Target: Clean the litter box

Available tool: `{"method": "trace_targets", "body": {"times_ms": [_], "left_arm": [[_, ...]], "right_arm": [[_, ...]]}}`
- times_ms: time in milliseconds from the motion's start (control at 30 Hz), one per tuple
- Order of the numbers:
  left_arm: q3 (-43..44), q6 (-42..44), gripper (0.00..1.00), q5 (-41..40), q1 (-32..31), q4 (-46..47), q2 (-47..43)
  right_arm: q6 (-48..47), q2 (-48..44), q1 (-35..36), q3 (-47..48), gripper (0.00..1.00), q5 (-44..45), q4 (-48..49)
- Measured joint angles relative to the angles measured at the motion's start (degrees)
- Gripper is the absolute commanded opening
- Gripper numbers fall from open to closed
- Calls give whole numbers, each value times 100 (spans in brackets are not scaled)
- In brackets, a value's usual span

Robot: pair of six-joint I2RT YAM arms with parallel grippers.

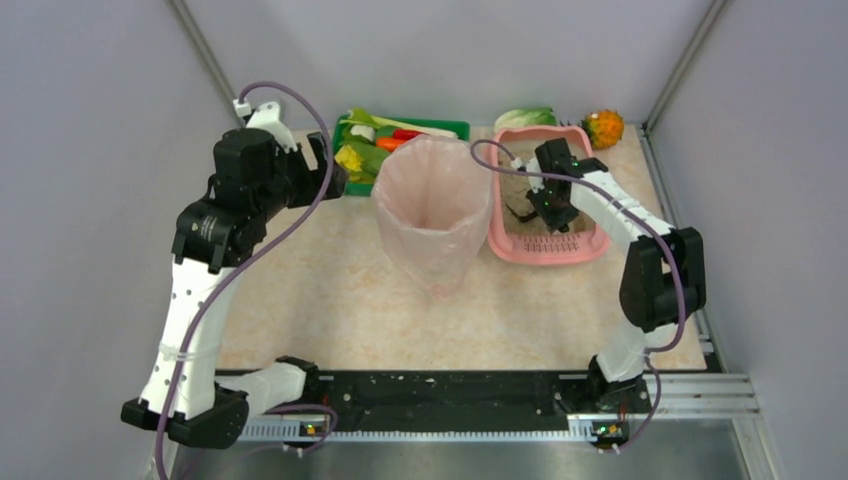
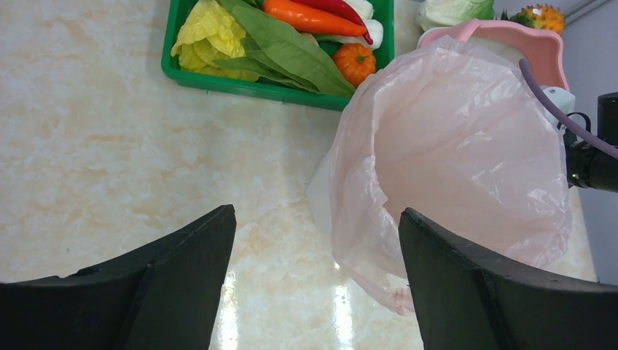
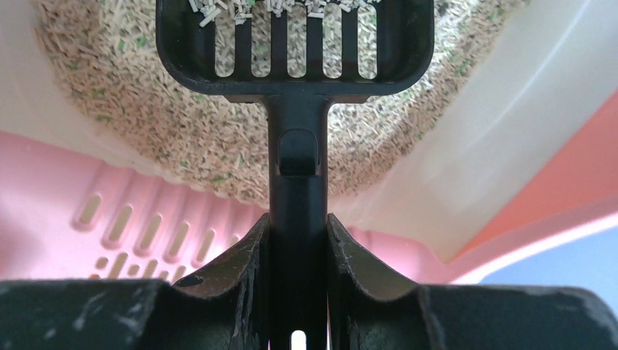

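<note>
The pink litter box (image 1: pixel 500 232) with beige litter stands right of the bin; its slotted grate (image 1: pixel 560 244) is at the near end. In the right wrist view its litter (image 3: pixel 146 117) and grate (image 3: pixel 131 226) show. My right gripper (image 1: pixel 555 212) is over the box, shut on the handle of a black slotted scoop (image 3: pixel 295 44). The scoop's head is above the litter with some grains on it. My right gripper (image 3: pixel 299 240) clamps the handle from both sides. My left gripper (image 1: pixel 330 170) is open and empty, left of the bin, above the table (image 2: pixel 317 219).
A tall translucent pink bag-lined bin (image 1: pixel 432 205) stands mid-table, also in the left wrist view (image 2: pixel 466 146). A green vegetable tray (image 1: pixel 455 127) sits behind it, also seen from the left wrist (image 2: pixel 255 86). A cabbage (image 1: pixel 525 117) and an orange spiky fruit (image 1: pixel 604 127) lie behind the box.
</note>
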Motion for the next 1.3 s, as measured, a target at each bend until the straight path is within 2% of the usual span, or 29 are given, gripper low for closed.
{"method": "trace_targets", "body": {"times_ms": [333, 800, 933, 1067, 1300], "left_arm": [[131, 50, 87, 48, 0, -59, 151], [133, 116, 87, 44, 0, -66, 149], [133, 116, 87, 44, 0, -66, 151], [133, 114, 87, 44, 0, -66, 151], [131, 114, 87, 44, 0, -63, 151]], "right_arm": [[-986, -463, 0, 0, 0, 210, -234], [-1665, 94, 212, 374, 0, -129, -275], [-1471, 485, 234, 787, 0, -72, -385], [-881, 960, 236, 1104, 0, 87, -431], [-9, 1460, 236, 1137, 0, 221, -372]]}}
